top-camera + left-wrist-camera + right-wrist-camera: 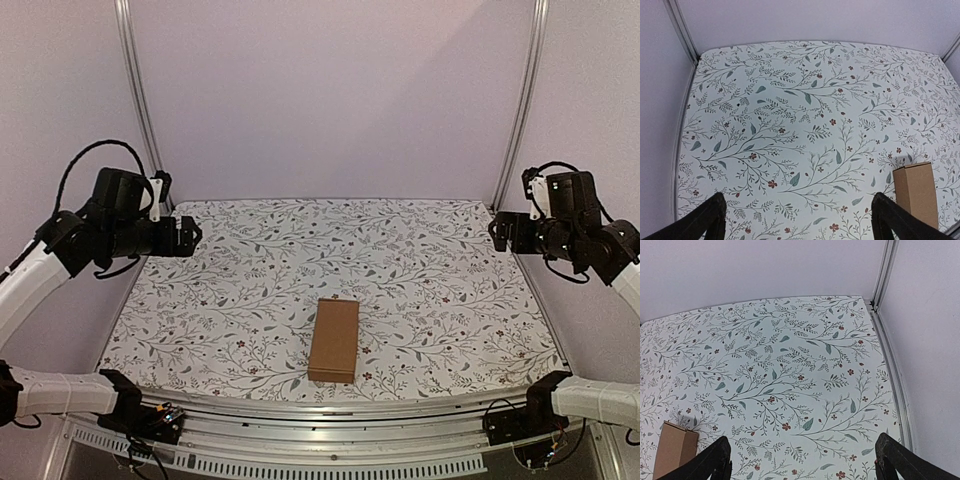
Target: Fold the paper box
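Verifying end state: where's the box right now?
Top view: the box lies flat on the floral cloth, near its front edge and roughly centred left to right, with nothing touching it. Left wrist view shows it lower right.

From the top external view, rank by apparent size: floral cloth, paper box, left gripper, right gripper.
1. floral cloth
2. left gripper and right gripper: they look alike, so unranked; both hang raised, nearer the camera.
3. paper box

The paper box lies on the counter, at six o'clock from its centre. The left claw hangs at ten o'clock of the box, the right claw at two.
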Robot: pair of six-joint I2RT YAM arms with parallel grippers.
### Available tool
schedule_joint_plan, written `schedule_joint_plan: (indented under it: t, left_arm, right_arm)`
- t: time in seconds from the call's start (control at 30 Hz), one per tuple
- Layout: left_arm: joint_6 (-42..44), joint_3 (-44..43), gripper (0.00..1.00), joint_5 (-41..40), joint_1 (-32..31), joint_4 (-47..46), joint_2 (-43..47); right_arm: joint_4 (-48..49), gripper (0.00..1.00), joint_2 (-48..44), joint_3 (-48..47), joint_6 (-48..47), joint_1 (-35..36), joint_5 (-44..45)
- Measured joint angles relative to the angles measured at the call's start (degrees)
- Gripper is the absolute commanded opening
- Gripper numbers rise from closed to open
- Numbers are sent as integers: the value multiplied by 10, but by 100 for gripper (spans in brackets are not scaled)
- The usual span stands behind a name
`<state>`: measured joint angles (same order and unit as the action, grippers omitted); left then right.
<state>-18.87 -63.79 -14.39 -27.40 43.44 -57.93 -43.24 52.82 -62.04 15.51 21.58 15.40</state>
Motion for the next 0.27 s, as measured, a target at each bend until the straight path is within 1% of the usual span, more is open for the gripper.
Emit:
schedule_joint_plan:
  t: [0.1,0.27]
  left_arm:
    - [8,28,99,23,3,-16,12]
    - [15,35,99,53,11,-41,34]
  right_arm:
    - [4,99,-20,21,0,0,6]
    - [12,99,-33,42,0,0,7]
